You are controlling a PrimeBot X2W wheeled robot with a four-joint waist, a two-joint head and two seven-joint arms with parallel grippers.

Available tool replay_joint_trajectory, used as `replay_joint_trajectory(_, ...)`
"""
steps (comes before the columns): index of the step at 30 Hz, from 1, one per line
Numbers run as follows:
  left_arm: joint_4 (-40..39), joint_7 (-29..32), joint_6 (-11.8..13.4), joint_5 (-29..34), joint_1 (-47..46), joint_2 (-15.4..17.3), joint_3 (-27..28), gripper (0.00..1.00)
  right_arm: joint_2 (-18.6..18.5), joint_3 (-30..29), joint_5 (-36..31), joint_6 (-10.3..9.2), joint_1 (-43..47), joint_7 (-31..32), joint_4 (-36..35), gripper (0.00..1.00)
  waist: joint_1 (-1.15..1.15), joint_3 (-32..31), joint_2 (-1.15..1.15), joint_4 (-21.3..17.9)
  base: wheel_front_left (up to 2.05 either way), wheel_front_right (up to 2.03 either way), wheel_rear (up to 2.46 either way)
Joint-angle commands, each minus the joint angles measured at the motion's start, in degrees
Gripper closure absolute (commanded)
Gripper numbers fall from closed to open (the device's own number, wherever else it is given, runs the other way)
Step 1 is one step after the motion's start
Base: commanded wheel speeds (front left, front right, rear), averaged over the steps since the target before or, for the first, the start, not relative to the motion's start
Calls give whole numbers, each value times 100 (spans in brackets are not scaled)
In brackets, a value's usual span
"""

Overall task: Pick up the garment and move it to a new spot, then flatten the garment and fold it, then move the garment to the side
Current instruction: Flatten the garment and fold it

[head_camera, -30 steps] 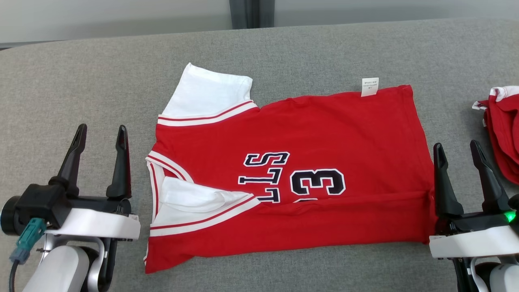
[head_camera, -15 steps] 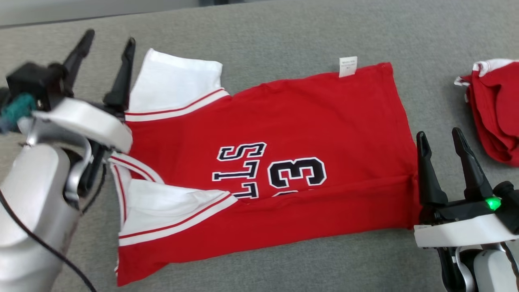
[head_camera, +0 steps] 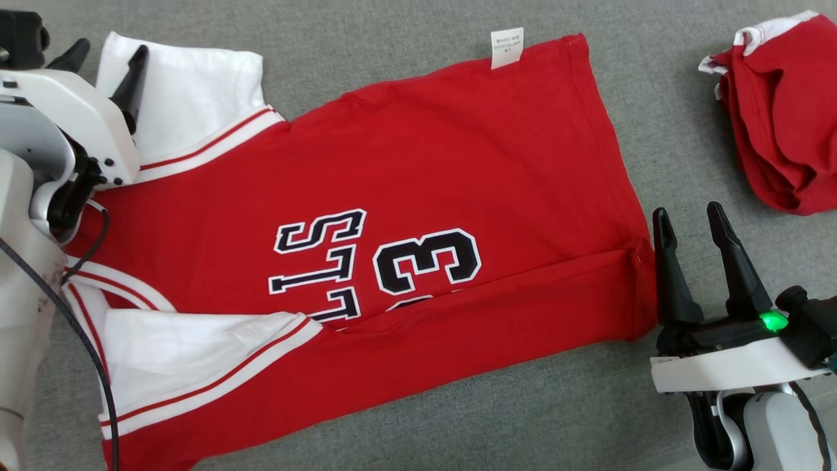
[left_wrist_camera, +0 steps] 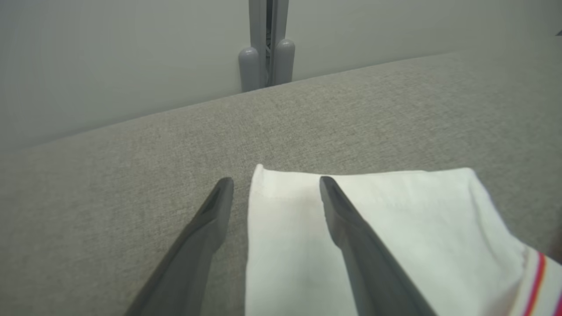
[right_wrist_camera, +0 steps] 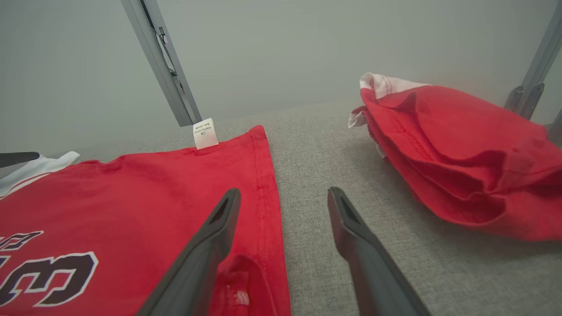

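My left hand [head_camera: 108, 59] stands wide open and empty, one finger over the far white sleeve [left_wrist_camera: 395, 219] of the red jersey [head_camera: 405, 163], the other just off the sleeve's outer edge. My right hand [head_camera: 686, 210], also wide and empty, sits just beside the hem's near corner. Between them the jersey lies spread on the grey bench [head_camera: 392, 29], near edge turned in. I judge moving and flattening done, folding begun; the far side and the shift aside remain.
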Motion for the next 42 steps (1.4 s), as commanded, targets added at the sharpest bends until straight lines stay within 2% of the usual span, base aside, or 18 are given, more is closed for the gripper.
replay_joint_trajectory(1,78,31,-30,-6,-132,14,-20,0,-24,-21,16,1,-93,-46,7,0,0,103,0,-70,0,0,0)
replay_joint_trajectory(5,549,268,-97,-85,-326,-23,-121,0,-25,2,-1,1,-128,-67,57,0,0,182,0,-80,0,0,0)
replay_joint_trajectory(6,625,265,-109,-112,-341,-35,-134,11,-25,3,-7,1,-141,-60,65,0,0,195,0,-77,0,0,0)
replay_joint_trajectory(7,704,246,-111,-83,-383,-33,-170,36,-24,-4,-15,1,-166,-61,65,0,0,211,0,-72,0,0,0)
replay_joint_trajectory(9,826,218,-123,-110,-391,-103,-229,100,-24,-31,-14,1,-203,-65,65,0,0,231,0,-54,0,0,0)
replay_joint_trajectory(15,1077,-106,-151,-145,-485,-216,-336,100,-25,-169,-19,1,-445,-65,-97,0,0,257,0,47,0,0,0)
replay_joint_trajectory(20,1178,-451,-164,-125,-614,-368,-427,100,-114,-291,62,1,-1171,246,-16,0,0,228,0,204,0,0,0)
replay_joint_trajectory(28,1110,-783,-167,-151,-981,-755,-679,100,-1002,78,379,2,-2656,1158,1316,0,0,314,0,753,0,0,0)
replay_joint_trajectory(38,771,-907,-171,-449,-1237,-831,-1169,100,-1490,800,751,0,-3544,1704,2697,0,0,423,0,1171,0,0,0)
replay_joint_trajectory(39,736,-917,-171,-484,-1248,-808,-1212,100,-1523,875,814,0,-3577,1742,2758,21,0,422,0,1189,0,0,0)
replay_joint_trajectory(40,689,-955,-171,-533,-1254,-777,-1245,100,-1556,928,866,0,-3606,1756,2798,60,0,418,0,1201,0,0,0)
replay_joint_trajectory(41,640,-994,-171,-587,-1252,-757,-1266,100,-1590,957,937,1,-3618,1778,2837,95,0,409,0,1209,0,0,0)
replay_joint_trajectory(42,589,-1025,-171,-644,-1238,-732,-1288,100,-1641,994,972,0,-3640,1760,2852,100,0,396,0,1214,0,0,0)
